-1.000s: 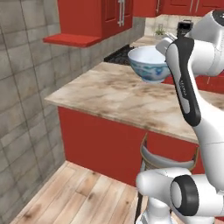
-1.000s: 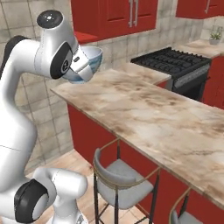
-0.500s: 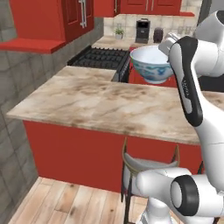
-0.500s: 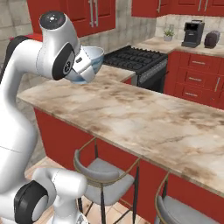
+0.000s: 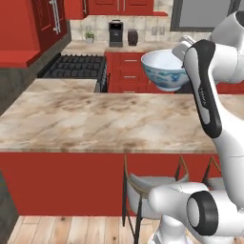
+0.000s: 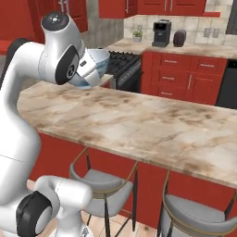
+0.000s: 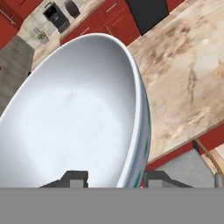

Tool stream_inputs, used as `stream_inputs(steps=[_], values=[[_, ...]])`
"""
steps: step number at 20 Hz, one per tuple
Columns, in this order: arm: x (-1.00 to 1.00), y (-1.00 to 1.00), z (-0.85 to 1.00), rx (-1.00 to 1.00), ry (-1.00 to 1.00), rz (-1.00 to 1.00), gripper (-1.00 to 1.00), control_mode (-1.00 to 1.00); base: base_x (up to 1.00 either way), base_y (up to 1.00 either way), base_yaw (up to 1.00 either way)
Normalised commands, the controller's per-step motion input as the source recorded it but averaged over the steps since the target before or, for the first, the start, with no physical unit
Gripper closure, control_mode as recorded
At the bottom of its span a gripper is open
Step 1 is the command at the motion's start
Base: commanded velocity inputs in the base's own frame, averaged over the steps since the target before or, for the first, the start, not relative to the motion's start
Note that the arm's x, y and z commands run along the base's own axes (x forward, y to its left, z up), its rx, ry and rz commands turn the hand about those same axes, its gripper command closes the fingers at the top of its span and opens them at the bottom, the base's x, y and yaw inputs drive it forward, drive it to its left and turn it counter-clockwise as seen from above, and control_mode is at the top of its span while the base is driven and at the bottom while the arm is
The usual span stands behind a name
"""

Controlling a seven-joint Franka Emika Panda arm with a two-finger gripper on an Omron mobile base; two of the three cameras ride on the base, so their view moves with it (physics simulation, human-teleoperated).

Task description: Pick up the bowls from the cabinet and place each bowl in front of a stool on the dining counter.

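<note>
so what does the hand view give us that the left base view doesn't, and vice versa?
Hand view: the bowl's plain white inside filling the frame, its rim passing between the two fingertips, so the gripper is shut on the rim.

Left base view: the bowl's blue-patterned outside, the arm carrying it above the far side of the counter, the stove, the red wall cabinet with its bar handle and two stools under the counter's near edge.

Both: the bowl, the marble counter, the coffee machine and the small plant on the back counter.

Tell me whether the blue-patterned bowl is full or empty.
Empty: the bowl shows a bare white inside in the hand view, held in the gripper above the dining counter.
</note>
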Motion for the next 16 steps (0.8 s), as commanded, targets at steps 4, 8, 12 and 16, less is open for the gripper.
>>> stream_inputs(steps=[4, 8, 12, 16], values=[[0.0, 0.0, 0.0, 0.0, 0.0, 0.0, 1.0, 1.0, 0.77, 0.0, -0.45], [0.0, 0.0, 0.0, 0.0, 0.0, 0.0, 1.0, 1.0, 0.65, 0.0, -0.43], [0.0, 0.0, 0.0, 0.0, 0.0, 0.0, 1.0, 1.0, 0.41, 0.0, -0.22], [0.0, 0.0, 0.0, 0.0, 0.0, 0.0, 1.0, 1.0, 0.21, 0.0, 0.0]])
